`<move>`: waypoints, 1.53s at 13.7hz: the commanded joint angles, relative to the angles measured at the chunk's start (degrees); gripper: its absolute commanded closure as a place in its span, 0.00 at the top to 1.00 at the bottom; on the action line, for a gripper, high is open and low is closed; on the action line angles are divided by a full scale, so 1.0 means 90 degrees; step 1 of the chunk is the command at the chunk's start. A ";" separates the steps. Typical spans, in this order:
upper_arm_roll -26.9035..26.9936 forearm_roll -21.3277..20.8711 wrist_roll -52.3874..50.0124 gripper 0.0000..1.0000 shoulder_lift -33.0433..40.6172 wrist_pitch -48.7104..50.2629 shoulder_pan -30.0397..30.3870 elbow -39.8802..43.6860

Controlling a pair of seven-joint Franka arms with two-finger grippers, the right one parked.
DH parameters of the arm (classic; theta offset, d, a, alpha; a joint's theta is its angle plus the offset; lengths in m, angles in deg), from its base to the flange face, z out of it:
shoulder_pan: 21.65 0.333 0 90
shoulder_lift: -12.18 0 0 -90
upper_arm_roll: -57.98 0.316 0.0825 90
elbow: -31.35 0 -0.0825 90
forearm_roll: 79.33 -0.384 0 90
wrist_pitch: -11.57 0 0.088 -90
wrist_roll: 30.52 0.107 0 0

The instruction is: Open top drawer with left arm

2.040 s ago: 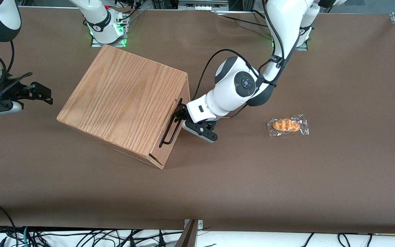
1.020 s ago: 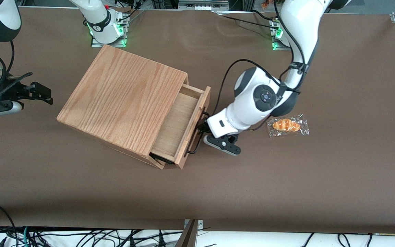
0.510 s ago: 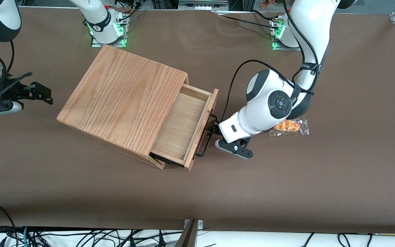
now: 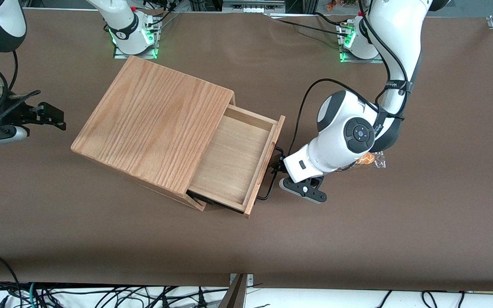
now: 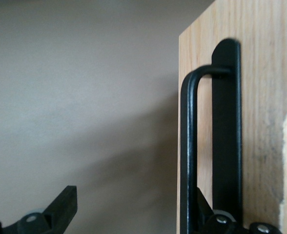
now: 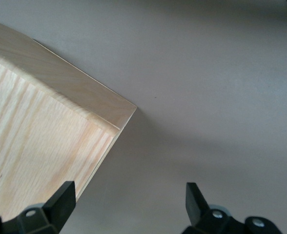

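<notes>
The top drawer [image 4: 233, 158] stands pulled far out of the wooden box [image 4: 152, 124], and its bare light-wood floor shows with nothing in it. Its thin black bar handle [image 4: 269, 185] runs along the drawer front [image 5: 260, 122]. The left arm [image 4: 345, 137] reaches in from the working arm's end. Its gripper [image 4: 279, 166] is at the handle and is open. In the left wrist view, one finger [image 5: 208, 214] sits between the handle bar [image 5: 187, 146] and the drawer front. The other finger [image 5: 60, 204] stands well apart over the table, so the gripper [image 5: 133, 207] hooks the bar without clamping it.
A wrapped pastry [image 4: 369, 159] lies on the brown table [image 4: 357, 239] close beside the left arm's wrist, mostly covered by it. The box's corner [image 6: 60, 136] shows in the right wrist view. Arm bases [image 4: 133, 34] stand at the table's edge farthest from the camera.
The drawer has gone from shut to pulled far out, sliding toward the working arm's end. The gripper moved with the handle, and the arm now covers most of the pastry.
</notes>
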 commanded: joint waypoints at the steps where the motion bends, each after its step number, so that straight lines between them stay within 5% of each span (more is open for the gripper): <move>1: 0.0035 -0.0243 0.0140 1.00 0.0090 0.0253 0.0128 -0.0076; 8: -0.0033 -0.0351 0.0130 1.00 0.0304 0.0711 0.0235 0.0041; 14: -0.0053 0.0440 0.0120 1.00 0.0929 0.2029 0.0674 0.0128; 17: 0.0171 0.0188 0.0081 1.00 0.1221 0.3160 0.1044 0.0372; 21: 0.0279 -0.0905 0.0149 1.00 0.1865 0.3953 0.1436 0.0344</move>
